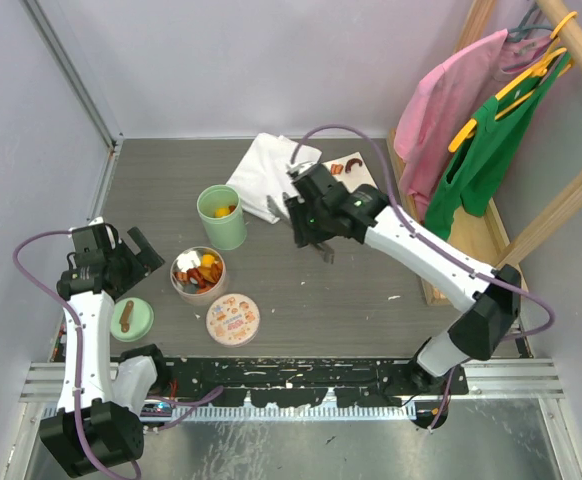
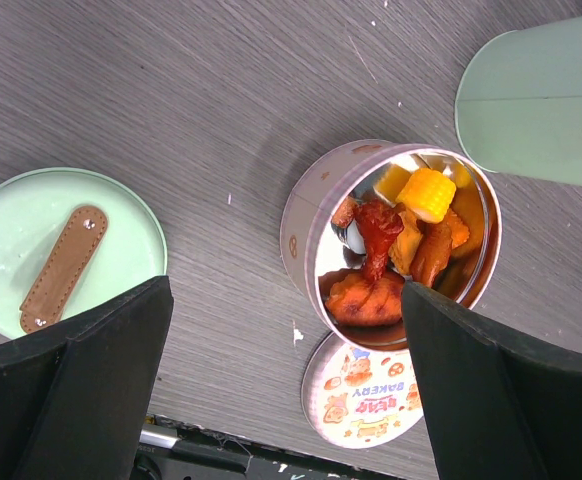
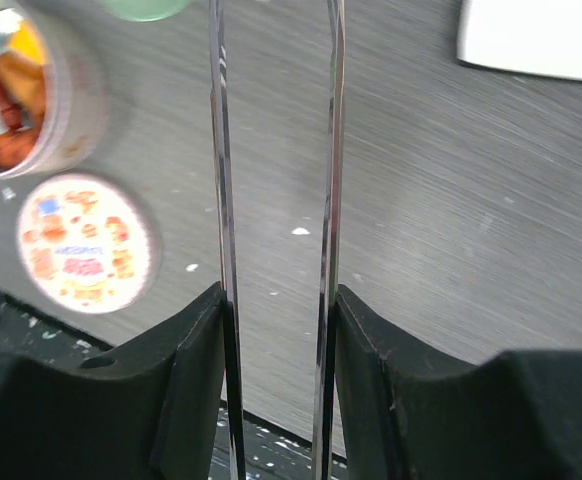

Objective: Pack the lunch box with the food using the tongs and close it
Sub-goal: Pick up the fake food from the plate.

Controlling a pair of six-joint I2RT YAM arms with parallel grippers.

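The right claw [image 3: 276, 300], gripping the tongs [image 3: 219, 150] right of the lunch box [image 2: 306, 225], should squeeze only once their tips straddle food [image 1: 347, 166], while the left claw [image 2: 283, 300] hangs open.

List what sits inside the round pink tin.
It holds the food: a yellow corn chunk, orange and red pieces, heaped in the tin. Anything beneath the heap is covered.

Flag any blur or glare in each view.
Right wrist: printed lid and tin soft, out of focus; tongs show bright streaks. Left wrist: sharp, tin's shiny inner wall mirrors the food. Top external: even light, faint shadows.
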